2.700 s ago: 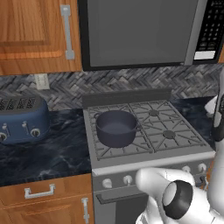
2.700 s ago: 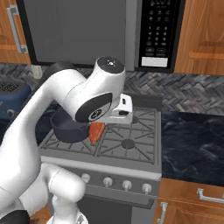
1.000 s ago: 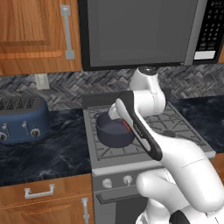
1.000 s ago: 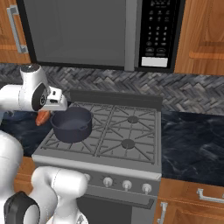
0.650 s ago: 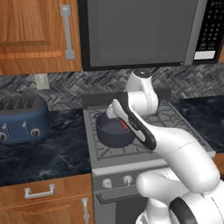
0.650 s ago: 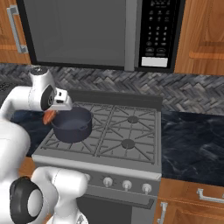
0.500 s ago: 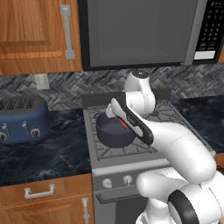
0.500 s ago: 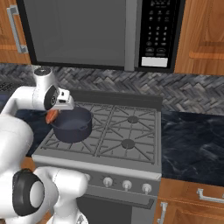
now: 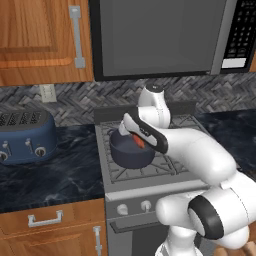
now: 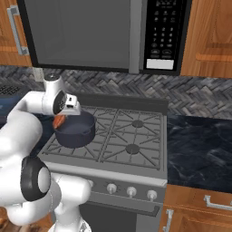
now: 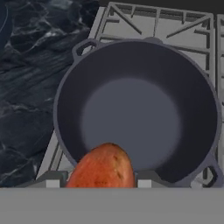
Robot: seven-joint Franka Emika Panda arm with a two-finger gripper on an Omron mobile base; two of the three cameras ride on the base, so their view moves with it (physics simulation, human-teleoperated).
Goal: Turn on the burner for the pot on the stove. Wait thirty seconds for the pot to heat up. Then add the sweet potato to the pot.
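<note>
Even, soft rendered light, faint shadows, no glare, slightly pixelated.

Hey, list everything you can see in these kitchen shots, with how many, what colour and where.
pot: one, dark blue-grey, on the stove's front left burner
sweet potato: one, orange-red, held above the pot's near rim
stove: one, grey steel, four burners, silver knobs in front
toaster: one, blue, on the counter left of the stove
microwave: one, dark, above the stove
counter: dark marbled, both sides of the stove
cabinets: wooden, above and below
gripper: one, shut on the sweet potato, over the pot
</note>
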